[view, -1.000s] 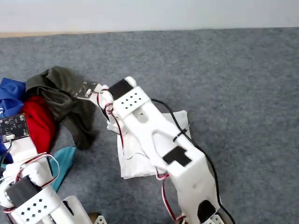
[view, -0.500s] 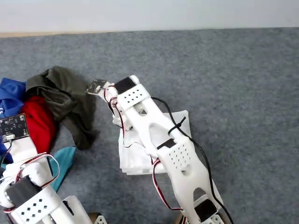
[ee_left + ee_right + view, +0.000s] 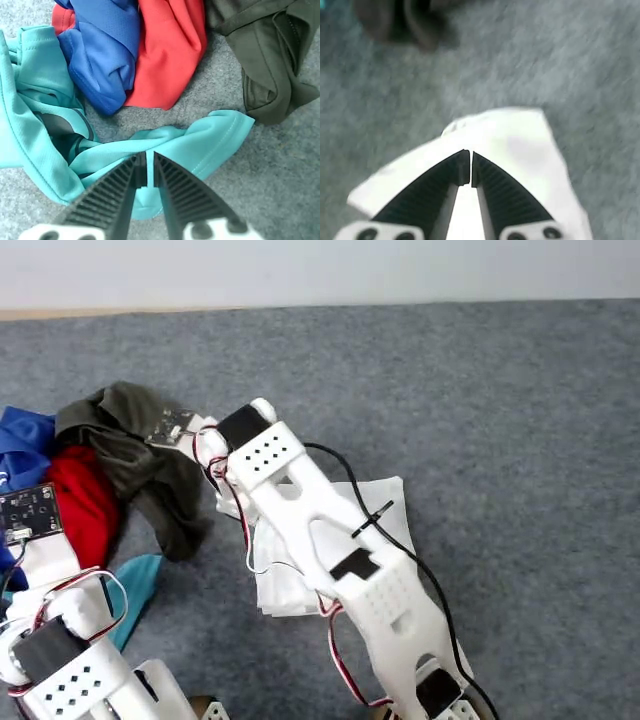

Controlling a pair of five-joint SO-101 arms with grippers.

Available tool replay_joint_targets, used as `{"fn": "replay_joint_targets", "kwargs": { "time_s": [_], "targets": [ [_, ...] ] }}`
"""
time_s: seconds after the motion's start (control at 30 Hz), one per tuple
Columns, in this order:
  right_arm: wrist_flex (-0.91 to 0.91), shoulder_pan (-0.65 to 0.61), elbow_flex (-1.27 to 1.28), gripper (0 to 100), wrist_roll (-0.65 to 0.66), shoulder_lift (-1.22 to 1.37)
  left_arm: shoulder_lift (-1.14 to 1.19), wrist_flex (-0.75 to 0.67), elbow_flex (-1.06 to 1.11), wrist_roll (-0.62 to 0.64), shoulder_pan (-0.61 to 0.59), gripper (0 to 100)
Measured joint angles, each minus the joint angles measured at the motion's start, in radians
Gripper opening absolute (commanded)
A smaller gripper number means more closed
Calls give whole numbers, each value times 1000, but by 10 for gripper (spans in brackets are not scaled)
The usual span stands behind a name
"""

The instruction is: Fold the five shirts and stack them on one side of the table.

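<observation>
Your right arm (image 3: 330,550) hides much of the white shirt (image 3: 392,498), and the picture's edge cuts the blue shirt (image 3: 22,440).

Grey felt tabletop (image 3: 520,440) meets a pale wall (image 3: 320,270).

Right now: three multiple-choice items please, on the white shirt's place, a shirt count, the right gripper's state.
1. Where does the white cloth shirt lie? A) under the right arm B) hanging off an edge C) against the far wall
2. How many other shirts are heaped beside it? A) two B) four C) six
3. The right gripper is: A) wide open B) shut C) gripping a cable
A: the arm crosses over it. B: blue shirt, red shirt, olive shirt, teal shirt. B: jaws nearly touch.
</observation>
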Motion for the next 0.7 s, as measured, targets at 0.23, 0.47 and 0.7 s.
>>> {"fn": "replay_joint_targets", "kwargs": {
  "time_s": [0.23,0.47,0.7],
  "targets": [
    [0,-2,347,9,0,-150,0,0,0,0,0,36],
    [-52,-98,450,9,0,-114,0,0,6,0,0,36],
    [-20,-117,440,9,-28,-87,0,0,8,0,0,36]
  ]
}}
